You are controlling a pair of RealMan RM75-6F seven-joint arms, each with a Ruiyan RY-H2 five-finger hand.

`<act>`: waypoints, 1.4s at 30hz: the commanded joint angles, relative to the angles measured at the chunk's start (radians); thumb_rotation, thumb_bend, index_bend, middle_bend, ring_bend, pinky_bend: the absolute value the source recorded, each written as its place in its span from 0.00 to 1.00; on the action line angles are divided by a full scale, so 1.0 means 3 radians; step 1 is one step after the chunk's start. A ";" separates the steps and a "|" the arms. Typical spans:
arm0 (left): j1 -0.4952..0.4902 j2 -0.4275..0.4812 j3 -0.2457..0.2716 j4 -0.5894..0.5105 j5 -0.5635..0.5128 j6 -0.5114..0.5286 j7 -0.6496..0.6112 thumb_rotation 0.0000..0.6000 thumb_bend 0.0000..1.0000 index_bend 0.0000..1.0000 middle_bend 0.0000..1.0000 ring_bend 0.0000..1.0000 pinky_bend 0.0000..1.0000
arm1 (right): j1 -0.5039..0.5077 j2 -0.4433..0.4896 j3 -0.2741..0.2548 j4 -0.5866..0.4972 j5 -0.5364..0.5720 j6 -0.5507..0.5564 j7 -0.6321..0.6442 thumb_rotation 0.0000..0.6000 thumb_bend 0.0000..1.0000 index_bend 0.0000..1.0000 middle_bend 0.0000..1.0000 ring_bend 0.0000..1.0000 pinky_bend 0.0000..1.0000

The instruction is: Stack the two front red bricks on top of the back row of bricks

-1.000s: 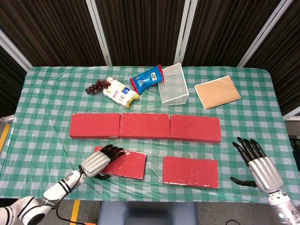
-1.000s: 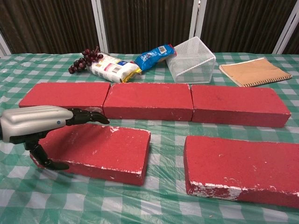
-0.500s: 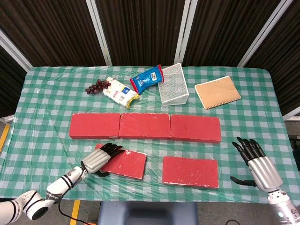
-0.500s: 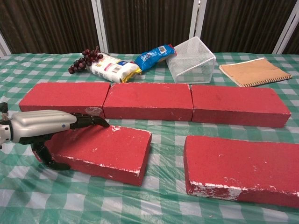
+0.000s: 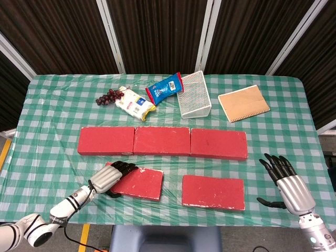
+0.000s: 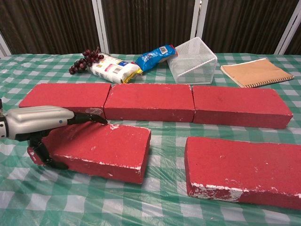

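Head view: the worktop [image 5: 47,136] carries a green-and-white checked cloth under clear plastic, with dark panelled walls behind. Three red bricks form the back row [image 5: 163,142]. The left hand [image 5: 109,178] grips the left end of the front left brick [image 5: 137,182], thumb against its near side. The front right brick [image 5: 213,192] lies flat nearby. The right hand [image 5: 286,181] hovers apart, fingers spread, holding nothing.
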 commanded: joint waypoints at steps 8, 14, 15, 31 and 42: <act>0.0097 0.0261 -0.0166 -0.0365 -0.0121 0.0334 0.0299 1.00 0.24 0.00 0.48 0.51 0.74 | 0.0006 0.0013 0.0000 0.0003 0.0006 -0.0013 0.0007 0.89 0.16 0.00 0.00 0.00 0.00; 0.0098 0.0367 -0.0368 -0.0485 -0.0301 0.0460 0.0457 1.00 0.24 0.00 0.48 0.53 0.75 | 0.0008 0.0014 -0.0003 0.0004 0.0005 -0.0023 -0.0003 0.89 0.16 0.00 0.00 0.00 0.00; 0.0078 0.0360 -0.0411 -0.0456 -0.0351 0.0446 0.0473 1.00 0.24 0.00 0.49 0.53 0.75 | 0.0010 0.0014 -0.0004 0.0004 0.0006 -0.0028 -0.0007 0.89 0.16 0.00 0.00 0.00 0.00; -0.0514 -0.0202 -0.0790 0.0695 -0.0880 -0.0276 0.0271 1.00 0.26 0.00 0.49 0.53 0.74 | 0.0057 -0.0064 0.0062 -0.0023 0.0196 -0.0196 -0.0209 0.89 0.16 0.00 0.00 0.00 0.00; -0.0646 -0.0334 -0.0751 0.0936 -0.0850 -0.0406 0.0136 1.00 0.26 0.00 0.47 0.51 0.70 | 0.0091 -0.0074 0.0108 -0.0024 0.0318 -0.0280 -0.0228 0.89 0.16 0.00 0.00 0.00 0.00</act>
